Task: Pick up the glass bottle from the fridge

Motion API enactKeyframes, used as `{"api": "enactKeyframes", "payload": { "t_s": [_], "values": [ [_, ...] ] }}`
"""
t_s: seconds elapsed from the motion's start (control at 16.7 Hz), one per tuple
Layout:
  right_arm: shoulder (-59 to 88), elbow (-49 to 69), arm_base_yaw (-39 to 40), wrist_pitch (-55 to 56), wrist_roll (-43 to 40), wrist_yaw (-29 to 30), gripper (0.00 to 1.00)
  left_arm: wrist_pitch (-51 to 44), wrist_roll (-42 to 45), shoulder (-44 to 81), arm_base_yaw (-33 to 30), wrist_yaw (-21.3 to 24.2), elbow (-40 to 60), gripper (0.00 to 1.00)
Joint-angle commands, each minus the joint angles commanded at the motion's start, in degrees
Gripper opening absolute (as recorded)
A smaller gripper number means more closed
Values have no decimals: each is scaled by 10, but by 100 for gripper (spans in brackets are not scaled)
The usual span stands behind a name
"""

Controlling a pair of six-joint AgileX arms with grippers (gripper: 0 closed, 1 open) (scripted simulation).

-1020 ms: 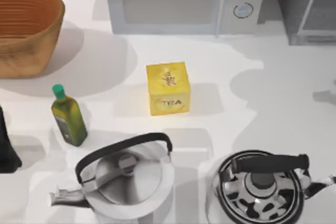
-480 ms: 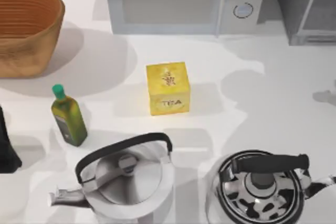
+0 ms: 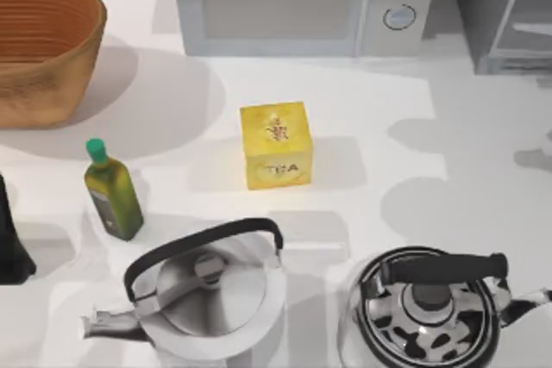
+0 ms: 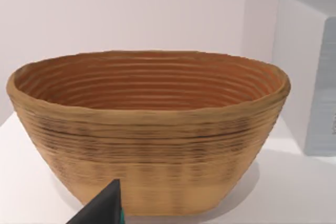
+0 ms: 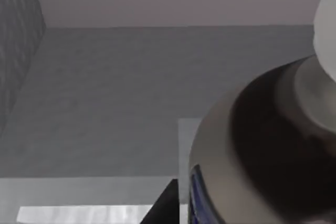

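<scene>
Shadows on the desk [image 3: 483,152] beside the fridge [image 3: 500,15] have shifted since a second ago, the left wrist view faces a woven basket [image 4: 149,129], the right wrist view looks into the fridge's grey interior; jaw states and bottle position cannot be told.

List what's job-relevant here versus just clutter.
Job: fridge, table's back right; dark rounded thing close in the right wrist view, possibly the glass bottle, cannot tell.

Clutter: basket, microwave, tea box, olive-yellow bottle, steel kettle, black-and-white kettle. Left arm idle at the table's left edge.
</scene>
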Motion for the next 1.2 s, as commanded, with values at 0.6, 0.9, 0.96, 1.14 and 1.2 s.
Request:
{"api": "enactKeyframes", "payload": {
  "t_s": [0.6,0.9,0.96,1.14,1.2],
  "values": [
    [-63,-58,1,21,0,-12,0,0,0,0,0,0,0,100],
    [-185,-118,67,31,15,-4,0,0,0,0,0,0,0,100],
    [-228,-142,84,30,19,0,0,0,0,0,0,0,0,100],
    [-389,-232,131,15,31,18,0,0,0,0,0,0,0,100],
    [-451,-267,144,5,35,26,0,0,0,0,0,0,0,100]
  ]
}}
